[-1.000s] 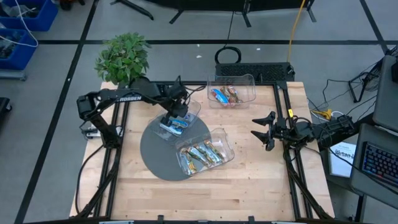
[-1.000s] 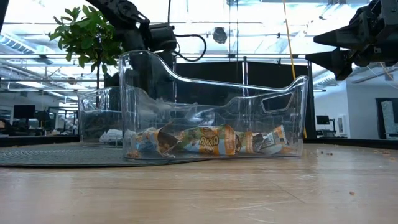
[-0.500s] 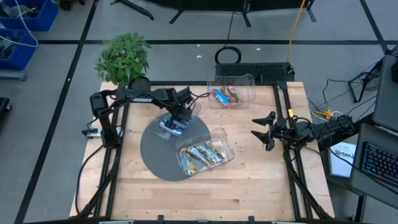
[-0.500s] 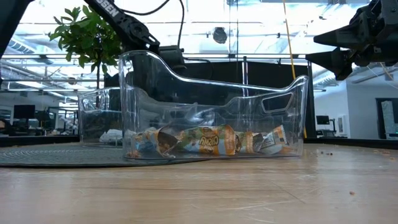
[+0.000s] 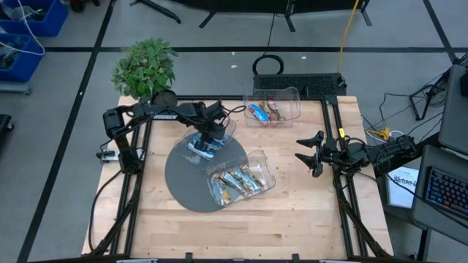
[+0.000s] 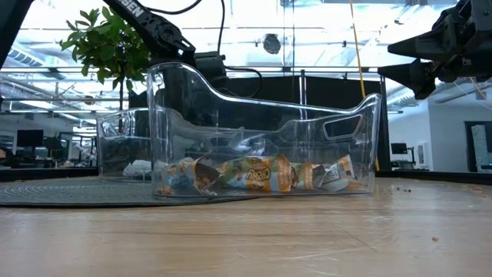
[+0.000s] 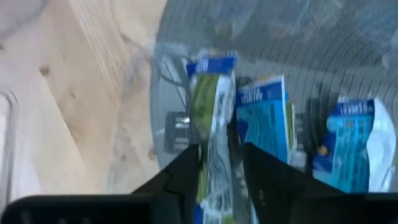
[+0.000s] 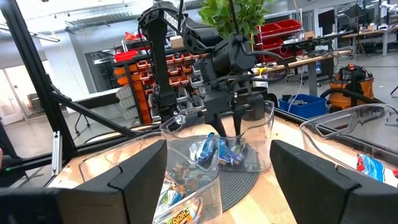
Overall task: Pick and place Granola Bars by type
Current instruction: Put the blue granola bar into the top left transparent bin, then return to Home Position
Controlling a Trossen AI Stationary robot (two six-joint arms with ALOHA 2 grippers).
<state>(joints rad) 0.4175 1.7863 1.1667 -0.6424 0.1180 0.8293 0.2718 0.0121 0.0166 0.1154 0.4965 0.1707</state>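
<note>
My left gripper (image 5: 210,139) points down into the clear bin (image 5: 219,130) on the grey round mat (image 5: 183,183), opening around a green-and-blue granola bar (image 7: 211,106). Bright blue bars (image 7: 264,118) lie on that bin's floor beside it. The right wrist view shows the left gripper (image 8: 224,132) inside this bin. Tan-gold bars (image 5: 240,180) lie in the near bin (image 6: 361,115), reddish multicolour bars (image 5: 265,112) in the far bin (image 5: 292,98). My right gripper (image 5: 308,153) is open and hovers over the table's right side, touching nothing. My left gripper is letting go of the green-and-blue bar between its two fingers (image 7: 186,171), coming from above and pointing down. The fingers lie along the bar on its two flat sides (image 7: 214,155). Its free end (image 7: 211,65) reaches past the fingertips toward the bin floor; whether it rests there, I cannot tell.
A potted plant (image 5: 145,68) stands at the table's far left corner. The three clear bins cluster around the mat and the table's far middle. Bare wood (image 5: 241,223) stretches along the near edge and between the near bin and my right gripper.
My left arm has bent at the wrist and the gripper has dipped lower into the bin on the mat, shifting slightly toward the far edge, then held nearly still. The right arm has kept still.
</note>
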